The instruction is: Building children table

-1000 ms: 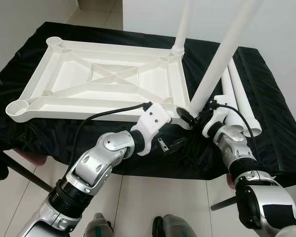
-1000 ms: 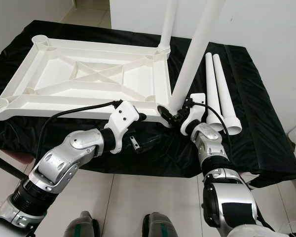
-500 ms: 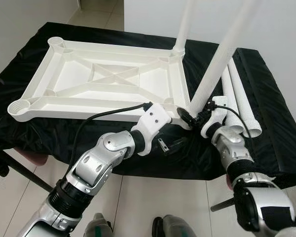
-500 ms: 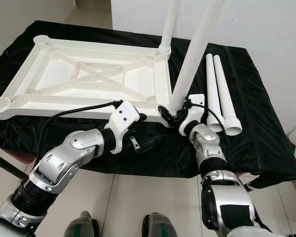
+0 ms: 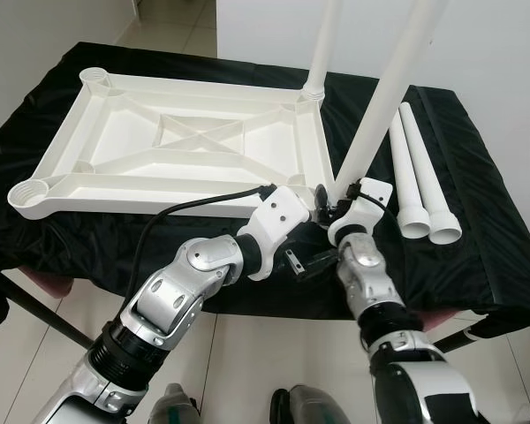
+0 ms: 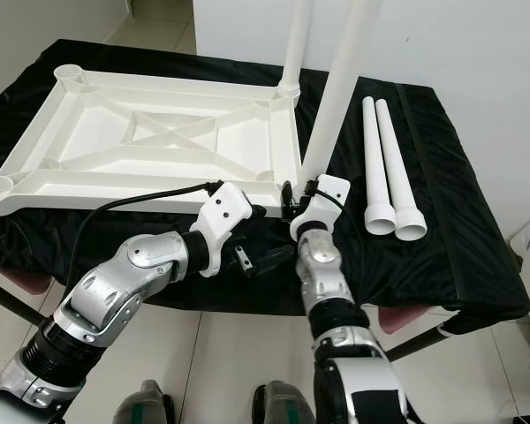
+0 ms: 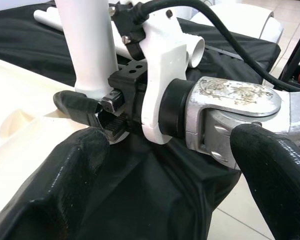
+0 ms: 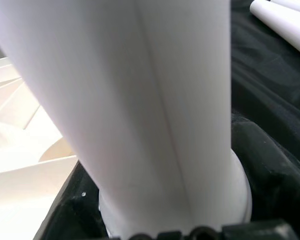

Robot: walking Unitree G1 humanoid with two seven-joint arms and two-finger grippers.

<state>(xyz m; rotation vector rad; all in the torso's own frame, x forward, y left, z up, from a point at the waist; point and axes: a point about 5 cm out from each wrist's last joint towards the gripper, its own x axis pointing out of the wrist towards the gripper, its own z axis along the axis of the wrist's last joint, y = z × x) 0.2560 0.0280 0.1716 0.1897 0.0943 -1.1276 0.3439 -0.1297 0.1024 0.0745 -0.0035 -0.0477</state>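
A white tabletop (image 5: 115,168) lies upside down on a table under a black cloth (image 5: 486,221). One white leg (image 5: 322,44) stands in its far right corner socket. A second leg (image 5: 384,102) leans slightly over the near right corner, its foot at the socket. My right gripper (image 5: 329,205) is shut on the bottom of this leg; the right wrist view looks straight at the leg (image 8: 155,100). My left gripper (image 5: 311,261) hangs open just below that corner, fingers (image 7: 65,190) spread on either side of the right wrist. Two more legs (image 5: 415,177) lie loose at the right.
Open sockets show at the near left (image 5: 31,193) and far left (image 5: 94,78) corners. A black cable (image 5: 194,205) runs from my left wrist along the tabletop's near edge. A white wall (image 5: 495,44) stands behind the table, with tiled floor (image 5: 265,353) in front.
My right arm has swung in to the left under the table edge. The held leg stands more upright, its foot nearer the corner socket. The left arm has hardly moved.
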